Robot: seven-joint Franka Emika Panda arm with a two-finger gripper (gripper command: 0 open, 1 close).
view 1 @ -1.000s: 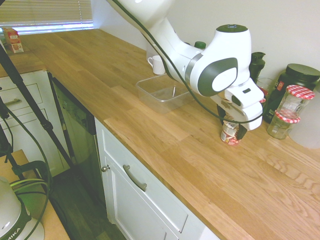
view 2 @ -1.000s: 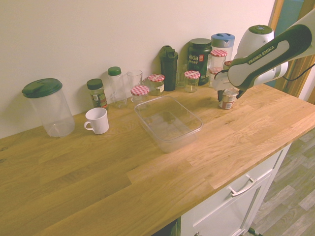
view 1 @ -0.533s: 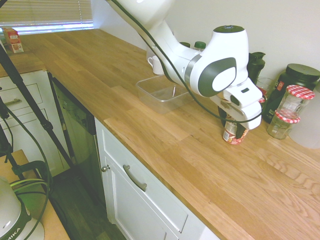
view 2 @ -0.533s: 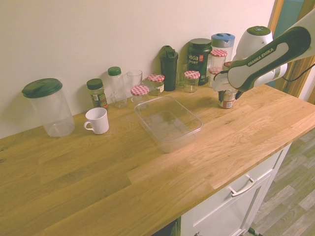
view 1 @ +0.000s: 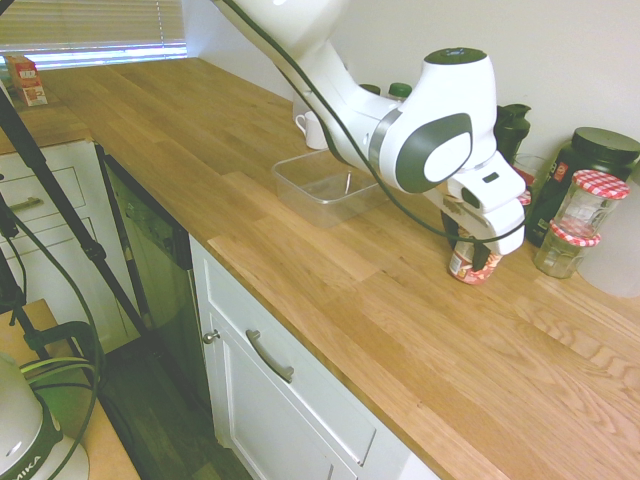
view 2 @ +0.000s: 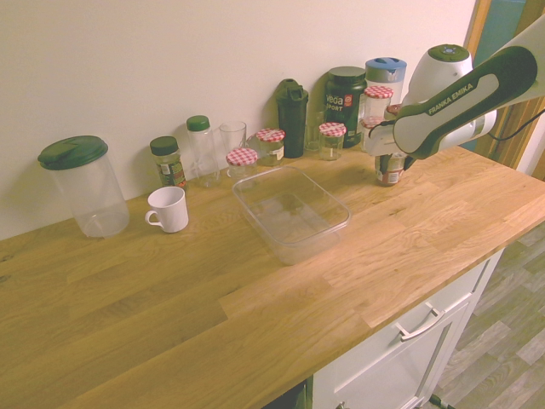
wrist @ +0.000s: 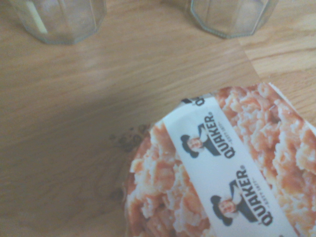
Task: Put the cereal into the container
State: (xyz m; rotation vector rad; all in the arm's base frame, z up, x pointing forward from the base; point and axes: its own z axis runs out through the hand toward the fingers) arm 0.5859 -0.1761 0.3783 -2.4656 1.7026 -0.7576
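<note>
Gripping the cereal (view 1: 470, 262), the jaws of the gripper (view 1: 473, 258) are closed on the cup's sides, one finger on each flank, with the cup upright and its base at or barely clear of the surface (view 1: 330, 270); the pictures do not settle whether it has left the wood. The step in hand is therefore the grasp-and-lift. The cup stands well apart from the container (view 2: 291, 213), on the side of it where the jars with checkered lids (view 2: 332, 139) line the wall, and just in front of those jars. The wrist view shows the printed foil lid (wrist: 222, 168) filling the lower part of the picture, with two glass jar bases (wrist: 59, 19) beyond it. The next move calls for a clean vertical lift, high enough to clear the container's rim, followed by a level carry toward the container, which lies open and empty. The cup should stay upright during the carry, and release should wait until it sits low inside the walls.
</note>
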